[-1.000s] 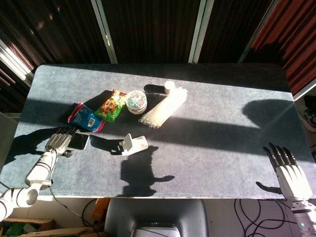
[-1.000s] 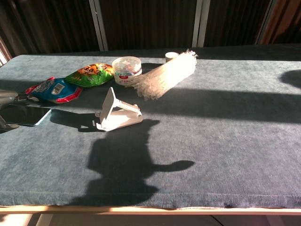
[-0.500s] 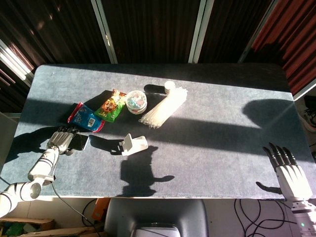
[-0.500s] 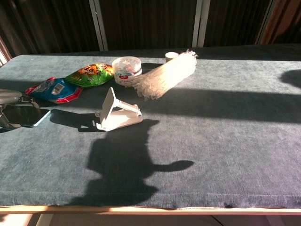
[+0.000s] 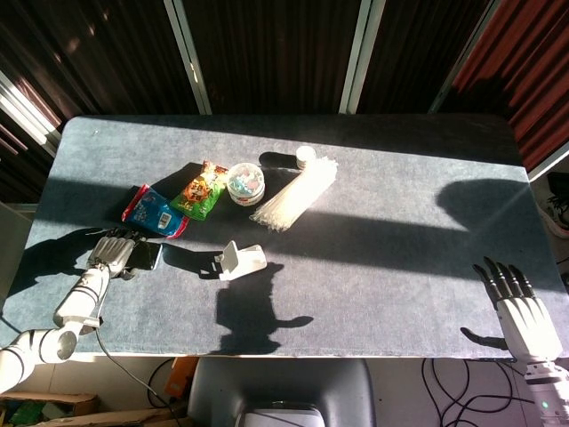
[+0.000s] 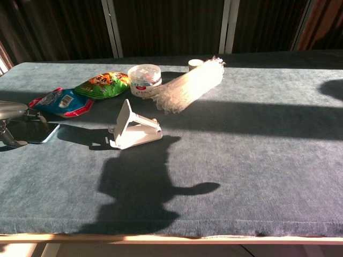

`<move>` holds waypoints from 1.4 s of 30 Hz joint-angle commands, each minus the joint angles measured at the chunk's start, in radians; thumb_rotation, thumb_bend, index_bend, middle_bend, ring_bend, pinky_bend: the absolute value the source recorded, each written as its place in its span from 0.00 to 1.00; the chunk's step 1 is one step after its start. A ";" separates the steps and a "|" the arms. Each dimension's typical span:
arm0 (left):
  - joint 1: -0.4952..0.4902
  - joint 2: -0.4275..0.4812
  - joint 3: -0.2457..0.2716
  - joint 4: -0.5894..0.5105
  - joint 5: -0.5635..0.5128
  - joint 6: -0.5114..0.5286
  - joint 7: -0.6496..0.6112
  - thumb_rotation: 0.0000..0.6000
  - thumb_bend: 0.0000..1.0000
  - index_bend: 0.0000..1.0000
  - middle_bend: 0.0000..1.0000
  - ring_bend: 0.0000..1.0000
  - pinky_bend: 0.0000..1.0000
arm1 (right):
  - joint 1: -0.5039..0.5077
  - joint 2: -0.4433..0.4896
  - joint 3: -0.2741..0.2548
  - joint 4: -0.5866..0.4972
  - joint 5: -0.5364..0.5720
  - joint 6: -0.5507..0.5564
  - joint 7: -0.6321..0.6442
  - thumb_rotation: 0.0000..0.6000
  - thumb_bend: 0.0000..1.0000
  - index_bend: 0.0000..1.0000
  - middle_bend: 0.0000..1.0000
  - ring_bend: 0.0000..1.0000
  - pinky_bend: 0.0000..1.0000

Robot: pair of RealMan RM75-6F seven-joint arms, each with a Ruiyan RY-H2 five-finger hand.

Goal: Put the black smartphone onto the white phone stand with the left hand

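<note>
Left hand working at the phone on the grey-blue felt-covered table point(image 5: 373, 267).

The white-and-silver left hand point(image 5: 110, 256) lies fingers-down over the flat black smartphone point(image 6: 38, 132) near the table's left edge; whether it grips yet, I cannot tell. The white folding plastic phone stand point(image 5: 240, 261) waits just to the right, so a firm edge-pinch, then a tilt to match its sloped back, looks wise. The right hand point(image 5: 516, 309) rests spread and empty. Writing on the blue and red snack packet point(image 5: 153, 212) and the green one is unreadable.
</note>
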 commanded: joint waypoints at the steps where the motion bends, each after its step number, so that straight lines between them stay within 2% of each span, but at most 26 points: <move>1: 0.007 -0.005 0.003 0.003 0.007 0.017 -0.003 1.00 0.35 0.82 0.95 0.59 0.11 | 0.000 0.000 0.000 0.000 0.000 0.000 0.000 1.00 0.11 0.00 0.00 0.00 0.00; 4: 0.015 -0.005 0.003 -0.003 0.010 0.035 -0.008 1.00 0.36 0.87 0.99 0.65 0.15 | 0.001 0.000 0.000 0.000 0.000 -0.001 0.000 1.00 0.11 0.00 0.00 0.00 0.00; 9: 0.059 -0.005 -0.025 -0.032 0.039 0.129 -0.074 1.00 0.38 0.92 1.00 0.73 0.26 | 0.000 0.001 -0.001 -0.001 -0.003 0.001 0.002 1.00 0.11 0.00 0.00 0.00 0.00; 13: 0.099 0.022 -0.063 -0.079 0.077 0.151 -0.221 1.00 0.39 0.93 1.00 0.74 0.30 | 0.000 0.001 -0.002 -0.002 -0.005 0.002 0.002 1.00 0.11 0.00 0.00 0.00 0.00; 18: 0.159 0.026 -0.117 -0.105 0.158 0.227 -0.455 1.00 0.39 0.93 1.00 0.74 0.31 | 0.000 0.000 -0.002 -0.002 -0.005 0.001 0.000 1.00 0.11 0.00 0.00 0.00 0.00; 22: 0.189 0.041 -0.144 -0.141 0.197 0.245 -0.608 1.00 0.39 0.93 1.00 0.74 0.31 | 0.001 -0.001 -0.003 -0.003 -0.005 0.000 -0.001 1.00 0.11 0.00 0.00 0.00 0.00; 29: 0.240 0.071 -0.200 -0.236 0.217 0.291 -0.834 1.00 0.39 0.94 1.00 0.74 0.31 | 0.002 -0.001 -0.003 -0.002 -0.004 -0.004 -0.001 1.00 0.11 0.00 0.00 0.00 0.00; 39: 0.282 0.135 -0.233 -0.417 0.217 0.312 -0.954 1.00 0.40 0.94 1.00 0.74 0.31 | 0.003 -0.001 -0.003 -0.004 -0.004 -0.006 -0.001 1.00 0.11 0.00 0.00 0.00 0.00; 42: 0.296 0.144 -0.234 -0.474 0.226 0.342 -0.949 1.00 0.40 0.94 1.00 0.74 0.32 | 0.004 -0.001 -0.004 -0.004 -0.004 -0.008 -0.001 1.00 0.11 0.00 0.00 0.00 0.00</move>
